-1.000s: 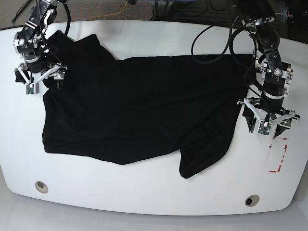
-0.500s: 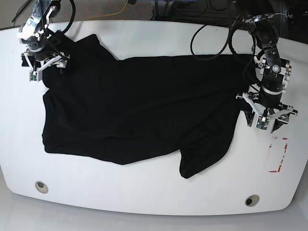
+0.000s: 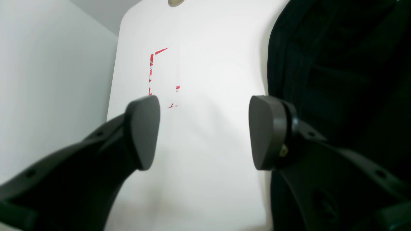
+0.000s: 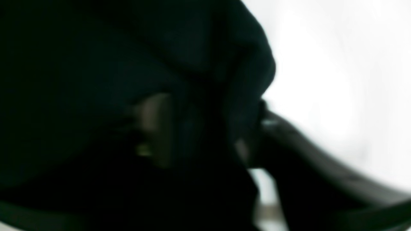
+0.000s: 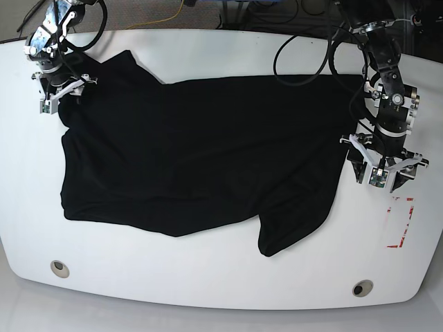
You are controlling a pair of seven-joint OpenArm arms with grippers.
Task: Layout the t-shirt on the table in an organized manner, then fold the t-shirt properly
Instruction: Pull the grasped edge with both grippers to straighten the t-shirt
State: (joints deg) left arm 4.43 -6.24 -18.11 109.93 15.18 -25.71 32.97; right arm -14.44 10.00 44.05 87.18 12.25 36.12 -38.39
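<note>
The black t-shirt [image 5: 201, 152] lies spread but crumpled over the white table [image 5: 221, 277], with a flap hanging toward the front at its lower middle. My right gripper [image 5: 64, 93] is at the shirt's far left corner. In the blurred right wrist view the right gripper [image 4: 205, 134] has a bunch of the t-shirt [image 4: 128, 48] filling the gap between its fingers. My left gripper [image 5: 381, 181] stands just off the shirt's right edge. The left wrist view shows the left gripper [image 3: 204, 131] open over bare table [image 3: 199, 48], nothing between its pads, the t-shirt [image 3: 337, 64] beside its right finger.
A red rectangular mark [image 5: 401, 221] sits on the table in front of my left gripper, and the same red mark [image 3: 160, 77] appears past its left finger. Two round holes [image 5: 59, 268] [image 5: 361, 288] lie near the front edge. Cables [image 5: 304, 62] loop at the back right.
My right gripper moved toward the back left corner and its jaws came in on the shirt's corner, which shifted with it. My left gripper stayed about where it was, still open.
</note>
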